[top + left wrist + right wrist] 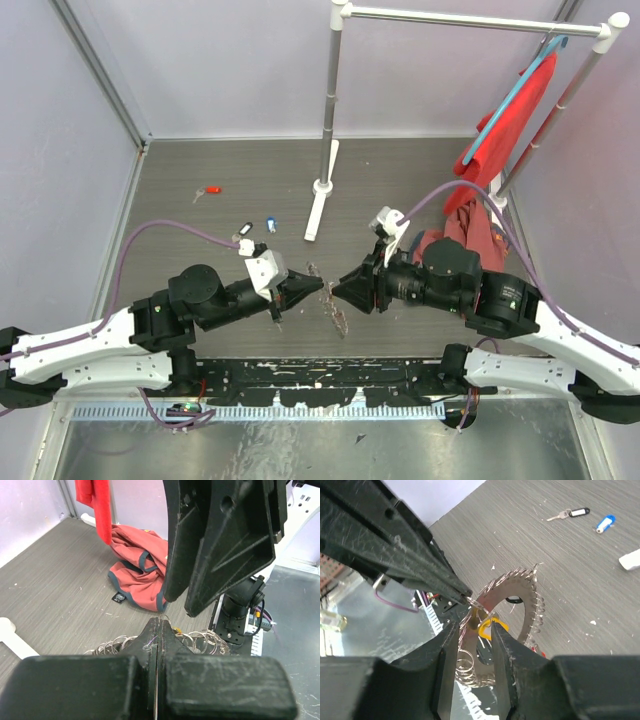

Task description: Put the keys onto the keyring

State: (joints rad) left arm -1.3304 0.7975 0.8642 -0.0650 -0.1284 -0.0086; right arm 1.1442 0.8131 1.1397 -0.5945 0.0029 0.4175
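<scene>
left gripper [157, 642] is clenched tight, its fingers pressed flat together right on the edge of the keyring [527, 605], holding it up off the table, spiky fringe splaying out on both sides. right gripper [479, 645] faces it nose to nose, fingers a narrow gap apart with a yellow key [487, 628] head and the ring's rim sitting in that gap; pinching or just hovering, can't tell. out on the grey table [400, 180], well apart from the ring, lie the black key [575, 513] and blue key [606, 523] near each other, and the red key [210, 190] farther off
</scene>
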